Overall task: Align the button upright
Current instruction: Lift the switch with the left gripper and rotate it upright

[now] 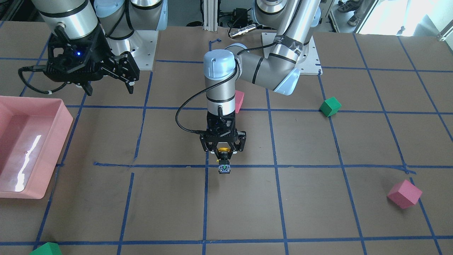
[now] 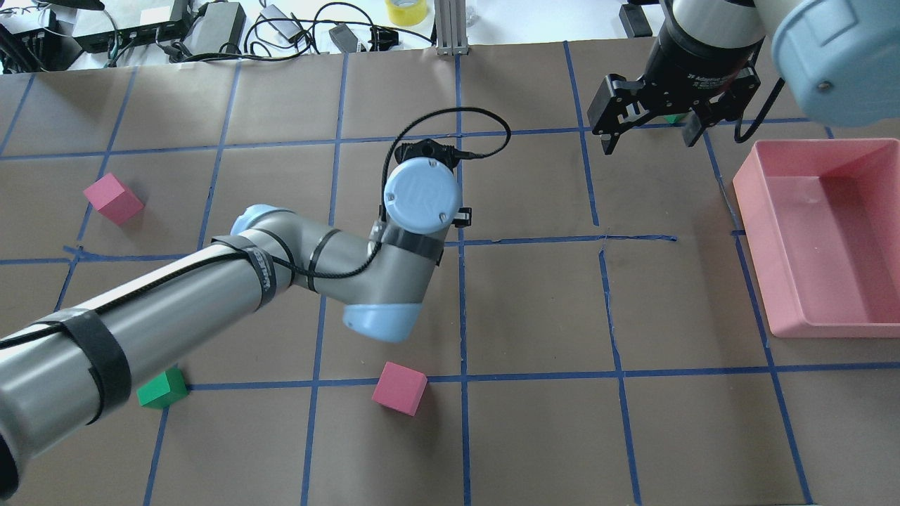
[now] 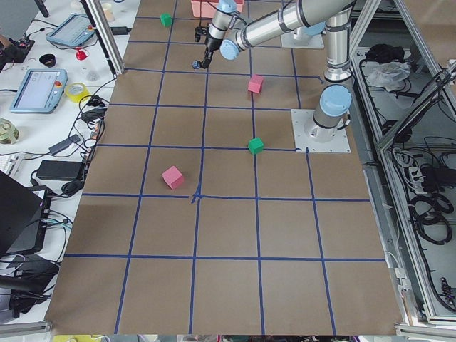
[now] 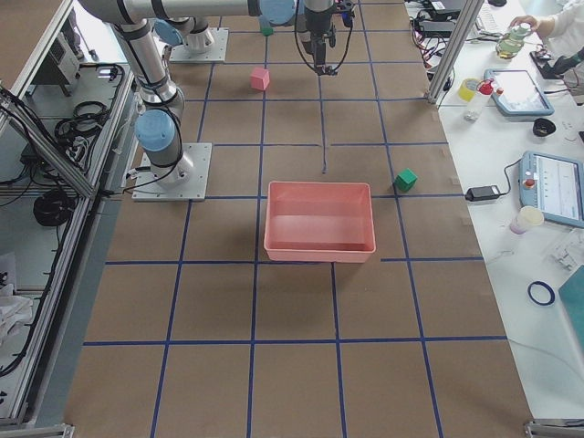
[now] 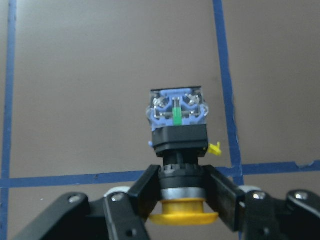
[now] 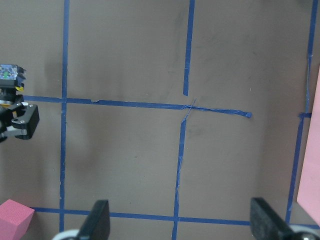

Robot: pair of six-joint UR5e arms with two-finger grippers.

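My left gripper [image 1: 223, 153] points down at a slant near the table's middle and is shut on the button [image 1: 223, 163]. In the left wrist view the fingers [image 5: 222, 187] clamp the button's neck [image 5: 182, 172]. Its yellow cap [image 5: 183, 214] lies toward the wrist, and its black body [image 5: 179, 140] and silvery-blue terminal base [image 5: 177, 109] point down at the table. The base hangs in the air above the table. The right wrist view shows the button at its left edge [image 6: 9, 75]. My right gripper [image 1: 109, 85] hangs open and empty, high and well apart from it.
A pink tray [image 1: 65, 120] stands under and beside my right gripper, also in the overhead view [image 2: 745, 190]. Pink foam cubes [image 1: 404, 193] [image 1: 239, 101] and green foam cubes [image 1: 330, 106] [image 1: 46, 249] lie scattered on the brown, blue-taped table.
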